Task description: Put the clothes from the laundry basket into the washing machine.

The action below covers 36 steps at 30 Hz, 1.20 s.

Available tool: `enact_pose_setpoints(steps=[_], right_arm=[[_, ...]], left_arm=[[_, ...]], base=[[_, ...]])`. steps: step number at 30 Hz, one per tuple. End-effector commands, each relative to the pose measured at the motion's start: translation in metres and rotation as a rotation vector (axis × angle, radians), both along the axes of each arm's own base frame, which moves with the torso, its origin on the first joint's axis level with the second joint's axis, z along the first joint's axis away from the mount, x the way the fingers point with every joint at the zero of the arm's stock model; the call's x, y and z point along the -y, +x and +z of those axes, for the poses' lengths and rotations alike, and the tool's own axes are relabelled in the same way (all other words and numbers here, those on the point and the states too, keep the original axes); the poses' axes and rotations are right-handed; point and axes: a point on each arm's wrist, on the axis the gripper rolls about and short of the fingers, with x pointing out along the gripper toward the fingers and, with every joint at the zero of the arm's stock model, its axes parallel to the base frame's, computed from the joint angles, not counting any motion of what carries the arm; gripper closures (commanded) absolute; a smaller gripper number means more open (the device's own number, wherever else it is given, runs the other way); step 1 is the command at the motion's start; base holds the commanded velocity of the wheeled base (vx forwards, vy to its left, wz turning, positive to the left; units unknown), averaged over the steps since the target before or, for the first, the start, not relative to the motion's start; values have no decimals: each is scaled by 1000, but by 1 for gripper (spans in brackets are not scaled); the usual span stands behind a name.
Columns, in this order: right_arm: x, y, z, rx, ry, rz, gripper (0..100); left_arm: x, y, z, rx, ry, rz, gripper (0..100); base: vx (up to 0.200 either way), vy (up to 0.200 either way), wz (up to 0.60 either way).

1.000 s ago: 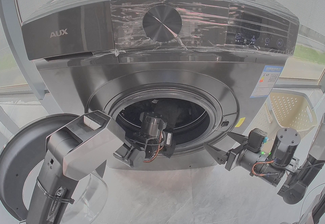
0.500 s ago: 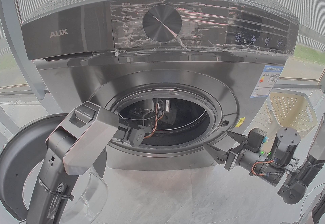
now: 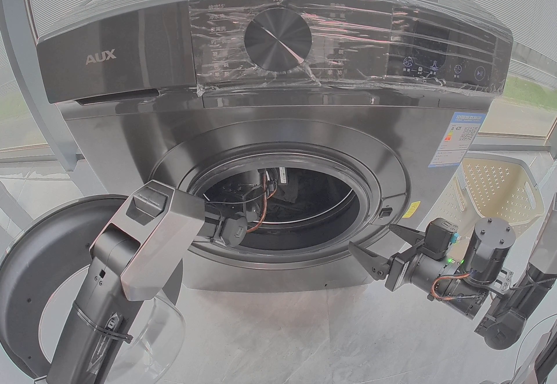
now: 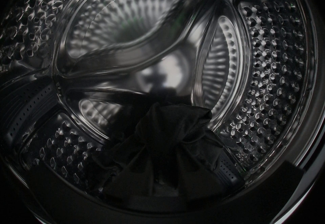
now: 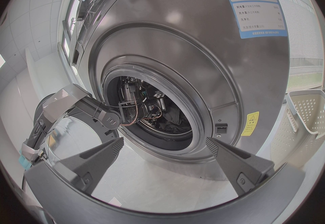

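- Two arms: left gripper (image 5: pixel 158 102) is through the washing machine (image 3: pixel 145 141) port (image 3: pixel 371 193), close under its upper rim; it's nearly closed; I can't tell whether it's starting to open.
- Right gripper (image 3: pixel 372 238) spread wide, empty, in open space off the port's lower right edge, near the laundry basket (image 3: pixel 499 188).
- A second ago my left arm (image 3: pixel 151 228) was at the port lip with the black garment (image 4: pixel 169 146); now deeper in.
- Left wrist view adds: that garment is bunched between the left fingertips, inside the drum (image 4: pixel 271 48).
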Motion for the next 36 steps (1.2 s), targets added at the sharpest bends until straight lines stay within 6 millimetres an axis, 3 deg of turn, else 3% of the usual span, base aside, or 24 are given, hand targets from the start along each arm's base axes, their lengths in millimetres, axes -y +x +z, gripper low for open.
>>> enact_pose_setpoints(steps=[1, 8, 12, 16, 17, 18, 19, 21, 23, 27, 28, 36], right_arm=[[0, 0, 1, 2, 2, 1, 0], [0, -1, 2, 4, 4, 2, 0], [0, -1, 2, 6, 4, 2, 0], [1, -3, 3, 9, 7, 4, 0], [1, -3, 3, 9, 7, 4, 0], [1, -3, 3, 8, 6, 4, 0], [1, -3, 3, 8, 6, 4, 0], [1, -4, 2, 3, 3, 5, 0], [1, -4, 2, 3, 3, 7, 0], [2, -6, 4, 7, 6, 8, 0], [2, -6, 4, 7, 6, 8, 0], [2, -6, 4, 5, 5, 11, 0]], left_arm=[[0, 0, -1, -3, -6, 1, 0], [5, -8, -1, -35, -14, -14, 0], [11, -25, -5, -81, 11, -39, 0], [19, -57, -3, -136, 46, -85, 0], [19, -57, -3, -136, 46, -85, 0], [22, -73, -7, -168, 68, -108, 0], [22, -73, -7, -168, 68, -108, 0], [26, -97, -15, -201, 93, -142, 0], [26, -103, -16, -207, 98, -149, 0], [23, -136, -20, -258, 140, -188, 0], [23, -136, -20, -258, 140, -188, 0], [21, -193, -5, -278, 165, -272, 0]], base=[[0, 0, 0], [0, 0, 0], [0, 0, 0], [0, 0, 0], [0, 0, 0], [0, 0, 0], [0, 0, 0], [0, 0, 0], [0, 0, 0], [0, 0, 0], [0, 0, 0], [0, 0, 0]])
